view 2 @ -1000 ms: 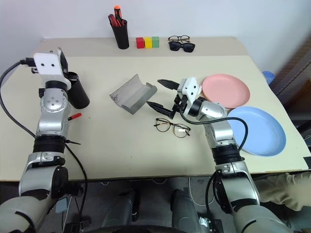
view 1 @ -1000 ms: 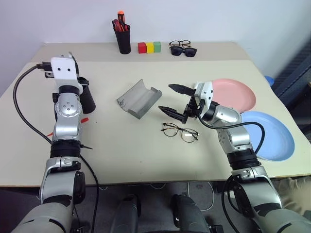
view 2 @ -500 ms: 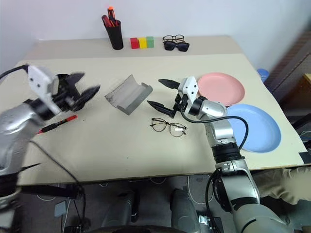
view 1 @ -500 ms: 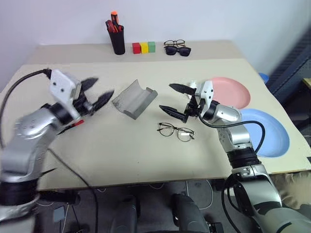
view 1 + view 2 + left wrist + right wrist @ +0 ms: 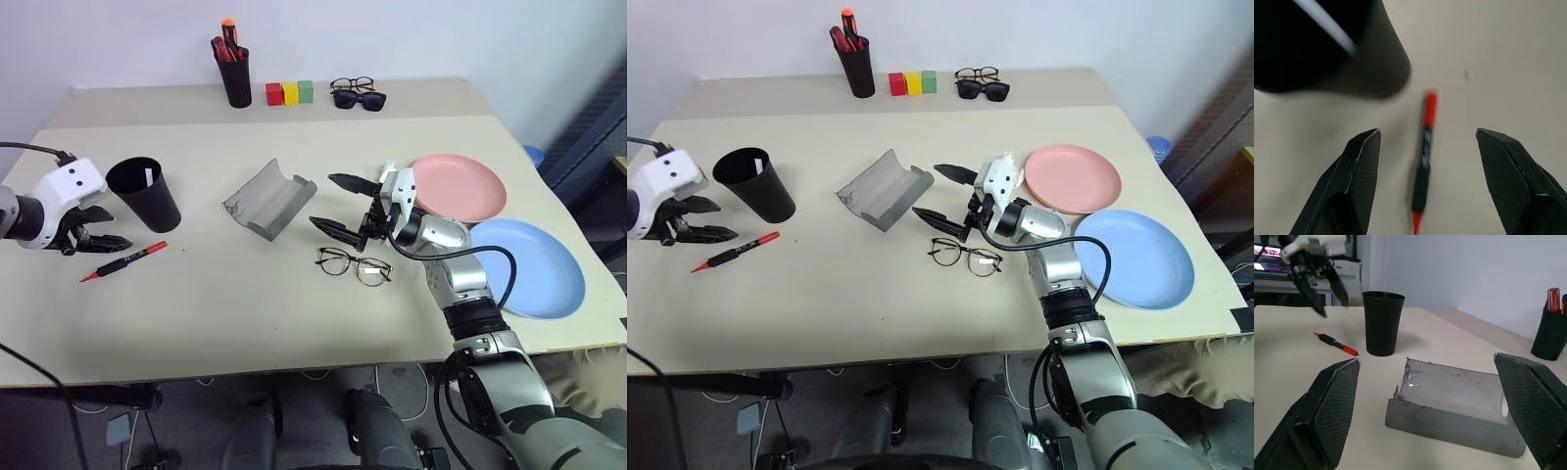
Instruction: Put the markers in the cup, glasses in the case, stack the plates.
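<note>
At the worktop's (image 5: 294,294) 9 o'clock edge the left claw (image 5: 96,235) hangs with its fingers spread, holding nothing; its arm is cut off by the picture's edge. The red and black marker (image 5: 123,261) lies flat just at the claw's 4 o'clock, untouched, and blurred in the left wrist view. The black cup (image 5: 144,194) stands upright at the marker's 12 o'clock, a pale strip inside it too small to make out. Toward the middle, the grey case (image 5: 272,201) lies open. The right claw (image 5: 339,204) hovers wide open and empty at the case's 3 o'clock, with the wire glasses (image 5: 354,265) on the worktop at its 6 o'clock. The pink plate (image 5: 460,186) and the blue plate (image 5: 534,269) lie side by side, unstacked, at 3 o'clock.
</note>
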